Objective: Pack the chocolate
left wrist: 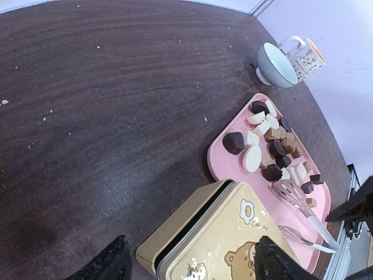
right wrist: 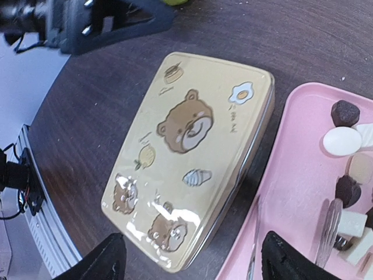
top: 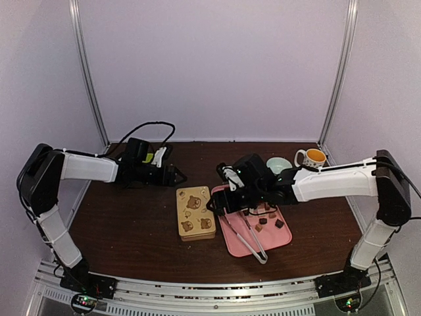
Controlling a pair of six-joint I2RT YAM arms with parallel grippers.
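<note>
**tinbot:** Since the lid is still on the bear box (top: 195, 212), I reckon the step in hand is getting it off before any chocolate (top: 263, 220) moves. Top view first: the left gripper (top: 179, 176) has its jaws parted, with the box just ahead of them, not touching as far as I can tell. The right gripper (top: 216, 203) hangs by the box edge nearest the pink tray (top: 284, 242); its jaws are hard to read from up there. The chocolate sits on that tray, behind the right jaws, silver tongs (top: 251, 242) alongside.

**yamfan:** Left wrist view: jaws wide apart, nothing in them, a box corner showing low between them. The chocolate is a loose heap well beyond the jaws and off to one side. I'd close across the lid's short width, pinch the lid only, never the base, and lift straight.

**tinbot:** Right wrist view: jaws spread too, empty, the whole lid lying ahead between them. It looks glossy, so probably slippery. My guess is one arm should pin the base while the other pulls, else the whole tin comes up.

**yamfan:** The chocolate there is outside the jaws, off past one side: small bite-size bits, dark brown, caramel and cream-white, some cube-like, some rounded, one white piece a flat oval. Several touch each other. They're tiny next to the jaws, so I'd expect them to roll or squirt out if pinched hard.
</note>
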